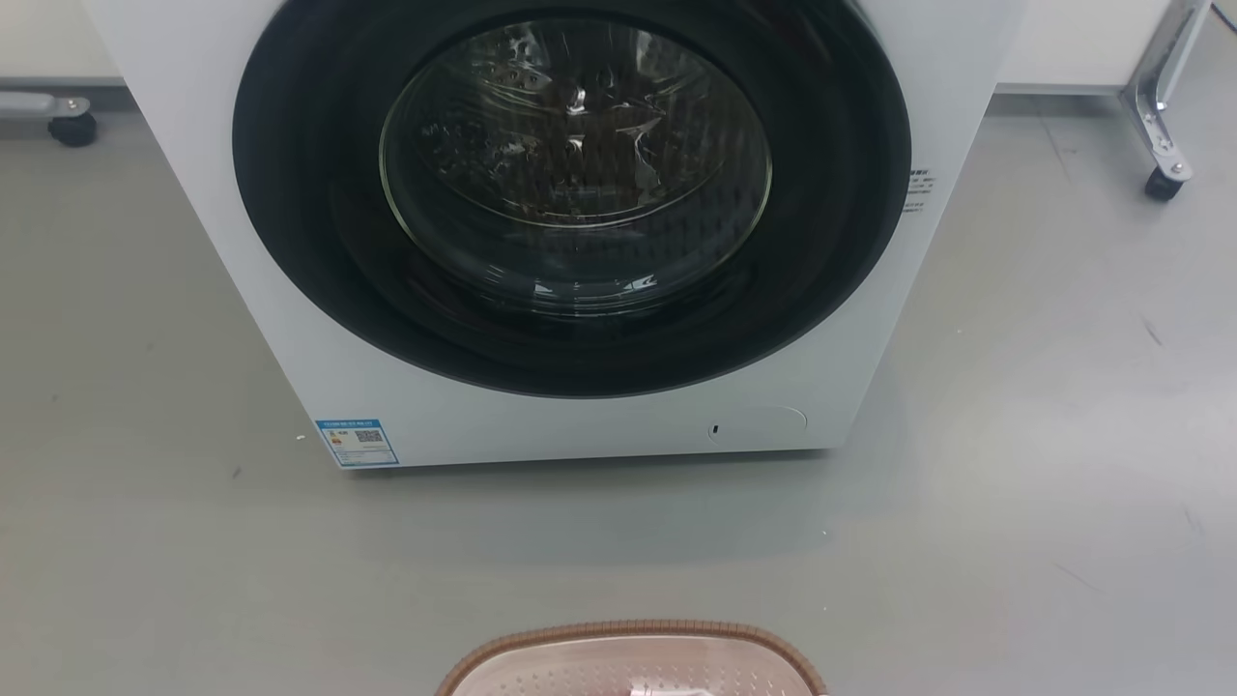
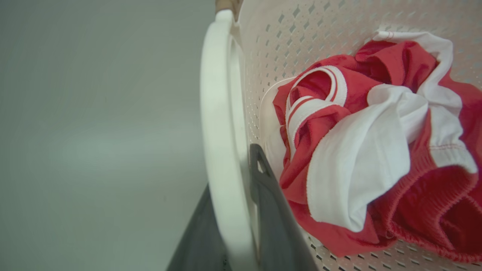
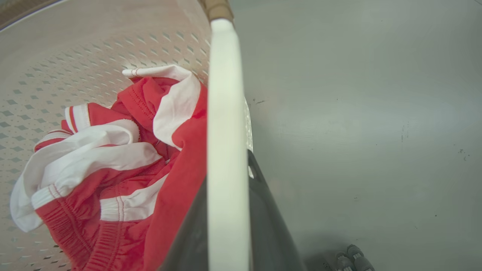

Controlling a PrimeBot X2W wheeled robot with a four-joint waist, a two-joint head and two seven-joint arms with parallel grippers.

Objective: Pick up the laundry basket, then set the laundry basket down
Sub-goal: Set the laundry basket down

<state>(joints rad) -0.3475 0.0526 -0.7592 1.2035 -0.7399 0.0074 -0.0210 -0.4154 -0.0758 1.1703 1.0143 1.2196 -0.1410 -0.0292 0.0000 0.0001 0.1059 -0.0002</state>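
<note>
- Clearly grasps the laundry basket (image 2: 301,34) with the left gripper (image 2: 232,177): one dark finger (image 2: 271,210) inside the perforated wall, the other outside, the white left handle (image 2: 216,94) pressed between them.
- Does likewise with the right gripper (image 3: 228,169): a dark finger (image 3: 263,210) on each side of the white right handle (image 3: 224,94), closed against the plastic.
- Catches the basket's brown woven-look rim (image 1: 628,628) at the bottom edge of the head view, in the middle, straight in front of the washer (image 1: 580,425) and well apart from it, with bare grey floor (image 1: 145,532) between.
- Cannot tell whether the basket stands on the floor or hangs above it.
- Holds inside the basket a crumpled red and white garment (image 2: 369,150), lying against the cream wall and bottom, with striped ribbed cuffs and a gathered red waistband.
- Presents the washer with its round dark door closed, the glass middle reflecting light, and a blue label (image 1: 357,442) at the lower left corner of the front.
- Includes also black casters (image 1: 72,128) on metal legs at both upper corners of the head view.
- Adds two small grey rounded parts (image 3: 352,258) on the floor at the bottom right of the right wrist view; cannot tell what these are.
</note>
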